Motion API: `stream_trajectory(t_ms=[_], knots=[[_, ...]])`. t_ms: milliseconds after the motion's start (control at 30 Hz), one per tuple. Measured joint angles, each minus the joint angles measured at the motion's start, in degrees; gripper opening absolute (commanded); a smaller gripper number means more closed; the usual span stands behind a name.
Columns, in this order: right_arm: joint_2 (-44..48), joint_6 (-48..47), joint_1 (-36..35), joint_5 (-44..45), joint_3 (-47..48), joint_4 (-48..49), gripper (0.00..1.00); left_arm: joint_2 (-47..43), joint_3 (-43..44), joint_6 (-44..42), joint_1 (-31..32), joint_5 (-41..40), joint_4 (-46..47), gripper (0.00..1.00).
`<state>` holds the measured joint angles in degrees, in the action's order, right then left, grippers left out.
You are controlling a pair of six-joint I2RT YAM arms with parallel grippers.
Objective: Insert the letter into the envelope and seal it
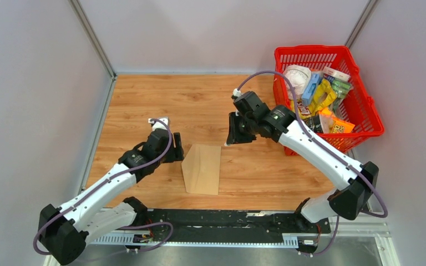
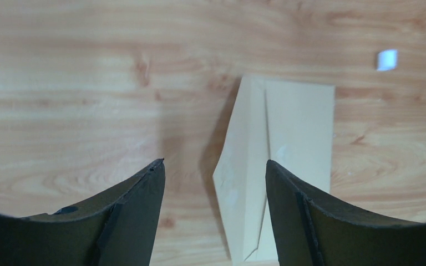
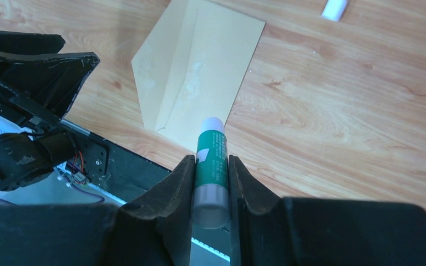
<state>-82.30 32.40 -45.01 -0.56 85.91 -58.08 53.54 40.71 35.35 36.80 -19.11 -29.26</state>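
Observation:
The tan envelope [image 1: 202, 169] lies flat on the wooden table between the two arms, its pointed flap unfolded toward the left. It also shows in the left wrist view [image 2: 297, 144] and the right wrist view [image 3: 199, 66]. The letter shows in no view. My left gripper [image 1: 176, 149] is open and empty just left of the flap; in its wrist view [image 2: 213, 164] the flap's point lies between the fingers. My right gripper [image 1: 234, 132] hovers above the envelope's far right corner, shut [image 3: 210, 160] on a green glue stick [image 3: 211, 149] with its white tip uncapped.
A red basket [image 1: 366, 105] full of packets stands at the back right. A small white cap [image 3: 334, 8] lies on the table beyond the envelope; it also shows in the left wrist view [image 2: 387, 59]. The black base rail [image 1: 216, 219] runs along the near edge.

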Motion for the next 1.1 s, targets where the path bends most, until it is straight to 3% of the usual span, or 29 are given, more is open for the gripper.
stream_trajectory(t_ms=[367,800,1100], knots=[[-4.4,-1.0,-1.7,-1.9,-0.8,0.4,0.00,4.0,-5.9,4.2,-2.1,13.2,-0.9,0.72],[-9.0,-2.1,-4.0,-0.7,-0.8,1.2,0.00,14.8,-9.2,3.7,-5.8,17.3,9.3,0.64],[-11.2,-3.0,-4.1,-1.0,-1.9,2.3,0.00,19.9,-9.3,2.8,-7.8,25.8,17.5,0.64]])
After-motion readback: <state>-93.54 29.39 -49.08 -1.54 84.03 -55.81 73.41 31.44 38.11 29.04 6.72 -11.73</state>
